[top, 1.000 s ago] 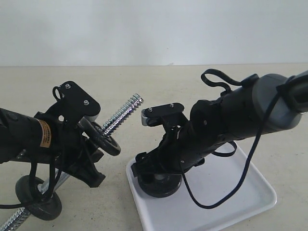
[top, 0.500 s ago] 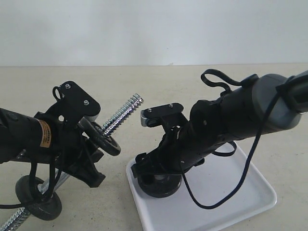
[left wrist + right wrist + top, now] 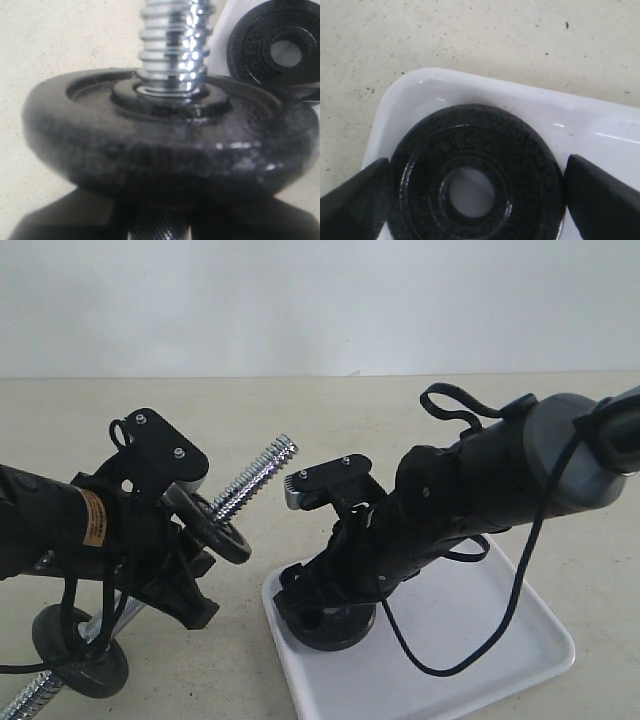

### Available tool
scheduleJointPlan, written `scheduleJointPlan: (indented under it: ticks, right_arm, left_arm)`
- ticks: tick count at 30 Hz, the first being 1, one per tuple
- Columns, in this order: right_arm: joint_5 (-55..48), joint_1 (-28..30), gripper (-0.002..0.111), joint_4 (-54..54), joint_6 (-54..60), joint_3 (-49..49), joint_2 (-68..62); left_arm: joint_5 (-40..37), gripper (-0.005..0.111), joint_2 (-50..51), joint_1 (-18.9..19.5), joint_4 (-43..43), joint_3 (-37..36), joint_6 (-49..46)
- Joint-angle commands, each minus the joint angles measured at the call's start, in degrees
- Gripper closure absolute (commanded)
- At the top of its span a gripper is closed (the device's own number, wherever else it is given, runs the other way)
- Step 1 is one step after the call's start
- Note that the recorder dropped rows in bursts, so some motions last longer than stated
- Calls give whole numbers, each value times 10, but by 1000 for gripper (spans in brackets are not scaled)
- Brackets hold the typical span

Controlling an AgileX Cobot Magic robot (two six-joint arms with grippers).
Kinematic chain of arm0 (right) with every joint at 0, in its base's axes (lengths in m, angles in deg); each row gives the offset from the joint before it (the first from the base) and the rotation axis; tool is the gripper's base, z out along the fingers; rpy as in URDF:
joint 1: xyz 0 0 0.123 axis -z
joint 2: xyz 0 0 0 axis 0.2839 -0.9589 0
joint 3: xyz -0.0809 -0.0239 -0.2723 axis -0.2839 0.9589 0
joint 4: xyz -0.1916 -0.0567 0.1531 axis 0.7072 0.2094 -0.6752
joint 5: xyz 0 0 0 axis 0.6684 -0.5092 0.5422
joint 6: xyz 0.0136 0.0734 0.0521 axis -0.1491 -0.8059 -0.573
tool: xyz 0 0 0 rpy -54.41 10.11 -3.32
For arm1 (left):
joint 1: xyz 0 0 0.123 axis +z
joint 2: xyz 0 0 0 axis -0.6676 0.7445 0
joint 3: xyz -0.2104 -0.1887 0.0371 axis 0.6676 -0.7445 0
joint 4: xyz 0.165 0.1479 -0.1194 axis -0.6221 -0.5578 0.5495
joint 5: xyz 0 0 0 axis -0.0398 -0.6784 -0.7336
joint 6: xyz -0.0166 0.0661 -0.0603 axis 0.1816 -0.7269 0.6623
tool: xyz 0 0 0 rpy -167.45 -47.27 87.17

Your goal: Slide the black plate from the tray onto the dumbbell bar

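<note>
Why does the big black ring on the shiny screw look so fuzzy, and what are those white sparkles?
Left wrist view: the weight disc on the dumbbell bar sits very close to the lens, so its near rim blurs; the sparkles are light glinting off the chrome threads. Right wrist view: the black plate is sharper, with pale glare streaks on the tray.

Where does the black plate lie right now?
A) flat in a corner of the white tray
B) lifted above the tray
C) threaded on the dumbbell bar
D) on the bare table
A: the black plate rests flat in a corner of the tray, the right pincer open around it.
</note>
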Motion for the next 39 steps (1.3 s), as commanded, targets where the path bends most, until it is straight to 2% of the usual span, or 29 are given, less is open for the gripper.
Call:
scheduleJointPlan:
  ticks: [1, 12, 26, 31, 37, 39]
  right_arm:
    - [-58, 1, 24, 3, 13, 15, -27]
    - [-217, 1, 24, 0, 7, -76, -26]
    - [-248, 1, 24, 78, 3, -76, -26]
    - [-283, 1, 25, 242, -133, -76, -26]
    - [-283, 1, 25, 253, -141, -76, -26]
    - [-249, 1, 25, 252, -142, -76, -26]
  left_arm:
    - [90, 102, -29, -3, 26, 17, 32]
    - [90, 102, -29, -3, 26, 17, 32]
    - [90, 102, -29, -3, 26, 17, 34]
    - [90, 102, -29, -3, 26, 17, 34]
    - [90, 102, -29, -3, 26, 17, 34]
    - [90, 102, -29, -3, 26, 17, 34]
